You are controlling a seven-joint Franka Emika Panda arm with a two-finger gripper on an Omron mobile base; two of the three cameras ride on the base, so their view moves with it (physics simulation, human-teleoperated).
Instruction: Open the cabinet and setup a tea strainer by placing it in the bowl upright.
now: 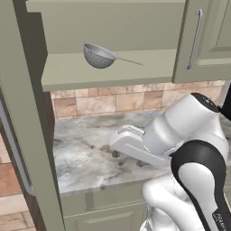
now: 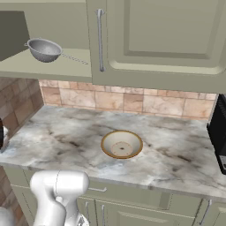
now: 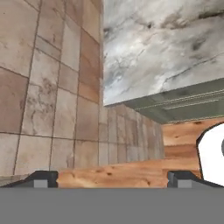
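The cabinet [image 1: 113, 72] stands open, its big door [image 1: 27, 135] swung out at the left. On its lower shelf the grey tea strainer [image 1: 99, 56] [image 2: 44, 49] rests with its thin handle pointing right. On the marble counter, below and right of the shelf, sits the tan bowl [image 2: 122, 144], with nothing in it. In the hand view my gripper [image 3: 111, 179] is open, its fingertips [image 3: 41, 179] set wide apart with nothing between them. It faces the tiled wall and the counter's edge, well away from the strainer. My folded white arm covers the bowl in the left base view.
A closed green door with a silver bar handle [image 2: 100, 39] [image 1: 195, 39] hangs right of the open cabinet. A dark appliance [image 2: 218, 132] stands at the counter's right end. Drawer fronts [image 2: 123, 194] run below the counter edge.
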